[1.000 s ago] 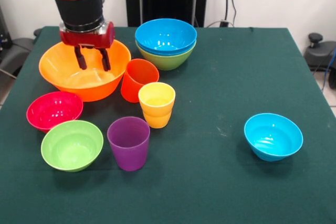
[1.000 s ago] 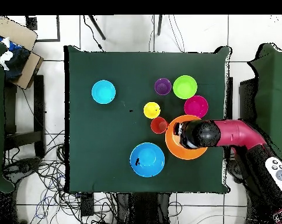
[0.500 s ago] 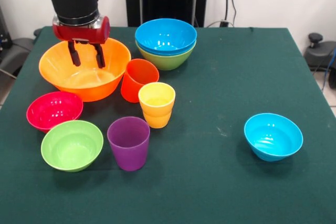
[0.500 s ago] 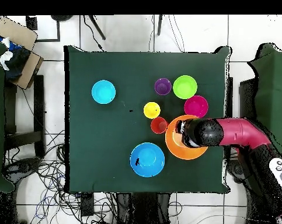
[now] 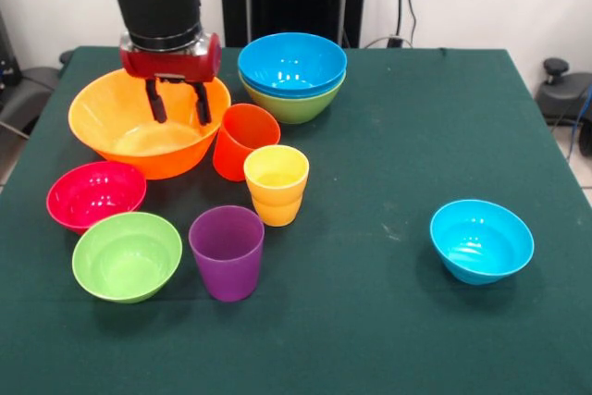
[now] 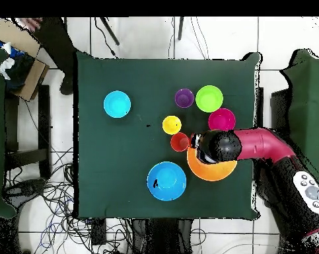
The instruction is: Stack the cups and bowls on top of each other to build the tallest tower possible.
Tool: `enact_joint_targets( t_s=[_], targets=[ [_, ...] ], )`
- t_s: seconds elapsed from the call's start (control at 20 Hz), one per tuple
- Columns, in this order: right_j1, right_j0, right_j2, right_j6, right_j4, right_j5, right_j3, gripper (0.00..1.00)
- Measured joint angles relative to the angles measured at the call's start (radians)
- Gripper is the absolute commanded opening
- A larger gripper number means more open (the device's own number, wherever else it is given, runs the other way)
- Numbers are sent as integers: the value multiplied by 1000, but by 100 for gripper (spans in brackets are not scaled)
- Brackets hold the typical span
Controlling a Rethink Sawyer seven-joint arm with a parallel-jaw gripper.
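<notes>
The gripper (image 5: pixel 176 102) hangs with fingers apart, empty, inside the glossy orange bowl (image 5: pixel 116 127) near the table (image 5: pixel 416 117) edge. The smooth orange cup (image 5: pixel 244 140) touches that bowl; blue bowls (image 5: pixel 291 64) nest in a green one beside it.

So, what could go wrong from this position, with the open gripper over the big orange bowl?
The gripper hangs open over the big orange bowl, close to the side nearest the orange-red cup. If it descends there, a finger may push the rim and tip the bowl. The cup stands right beside the bowl, so it might get knocked into the yellow cup.
</notes>
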Motion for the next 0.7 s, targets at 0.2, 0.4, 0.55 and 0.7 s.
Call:
enact_joint_targets(
  t_s=[0.2, 0.4, 0.55, 0.7],
  targets=[
    [21, 20, 0, 0, 13, 0, -16, 100],
    [43, 29, 0, 0, 16, 0, -36, 100],
    [59, 30, 1, 0, 21, 0, -52, 100],
    [64, 30, 1, 0, 22, 0, -57, 100]
  ],
)
